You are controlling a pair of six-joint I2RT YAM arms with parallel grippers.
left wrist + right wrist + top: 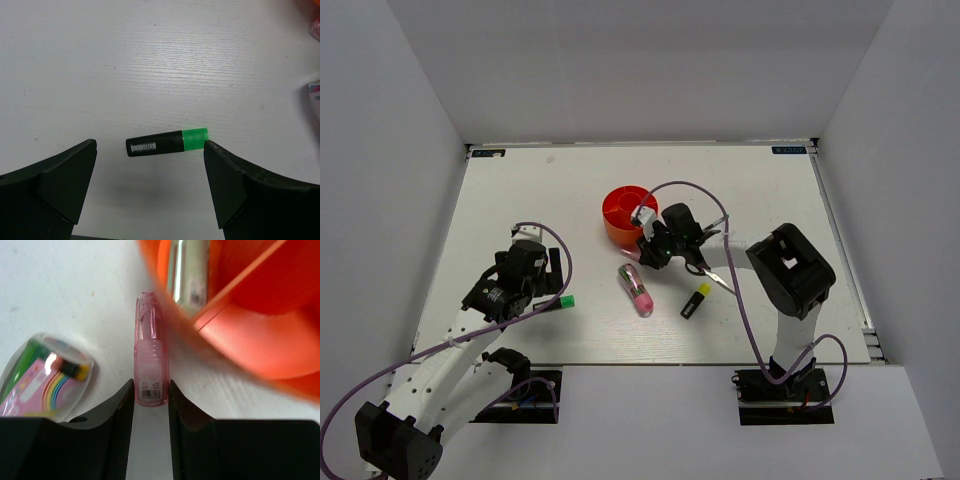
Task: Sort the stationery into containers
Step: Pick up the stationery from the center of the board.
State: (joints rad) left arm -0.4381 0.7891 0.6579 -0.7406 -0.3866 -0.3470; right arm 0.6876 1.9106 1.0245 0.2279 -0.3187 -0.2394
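My right gripper (151,390) is shut on the near end of a thin clear pink pen (149,350). The pen's far tip reaches the rim of the round orange-red organiser (260,330), which stands mid-table in the top view (620,212). My right gripper (652,248) sits just in front of it there. My left gripper (149,162) is open over the table, and the green marker (167,142) lies flat between its fingers. Its green cap is close to the right finger (225,175). In the top view the marker (563,301) lies by my left gripper (548,295).
The chunky pink-and-green pen (636,290) lies in front of the organiser and shows at the left of the right wrist view (45,375). The yellow highlighter (695,300) and the black-handled scissors (712,272) lie to its right. A silvery item (187,270) stands inside the organiser.
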